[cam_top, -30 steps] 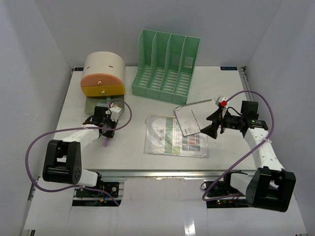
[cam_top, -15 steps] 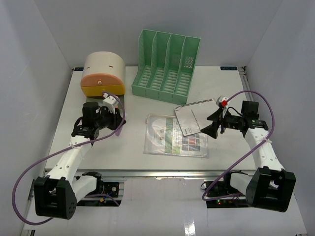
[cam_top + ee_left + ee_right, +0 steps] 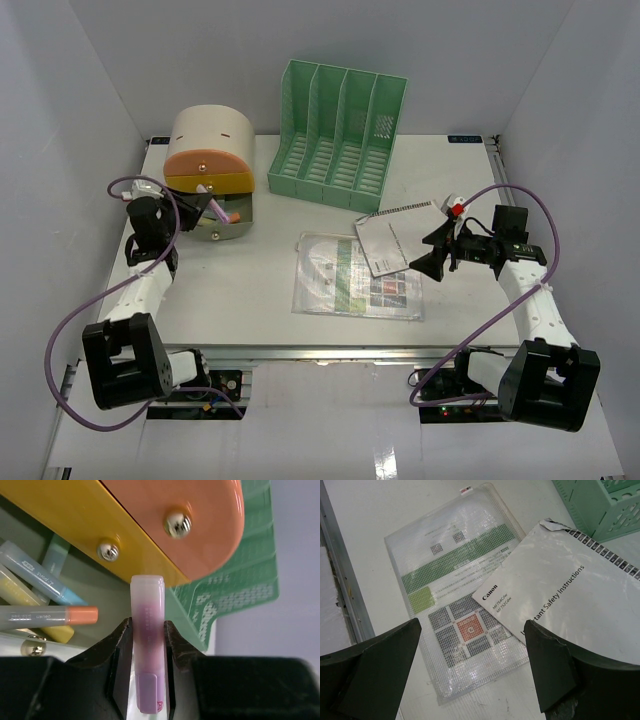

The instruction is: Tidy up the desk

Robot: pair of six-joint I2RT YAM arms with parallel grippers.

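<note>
Stowing pens: my left end effector (image 3: 148, 645), clamped on a purple pen (image 3: 147, 605), hangs at the open drawer (image 3: 232, 228) far left on the bench (image 3: 250, 290), which I judge calls for easing it in and letting go; my right end effector (image 3: 471, 630) hovers, fingers apart, above the booklet (image 3: 570, 610).

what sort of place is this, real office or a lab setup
Most likely a robot lab cell staged as an office desk: the white desk is boxed in by plain white panels, yet carries office things like a green file rack and a Canon safety instructions booklet.
</note>
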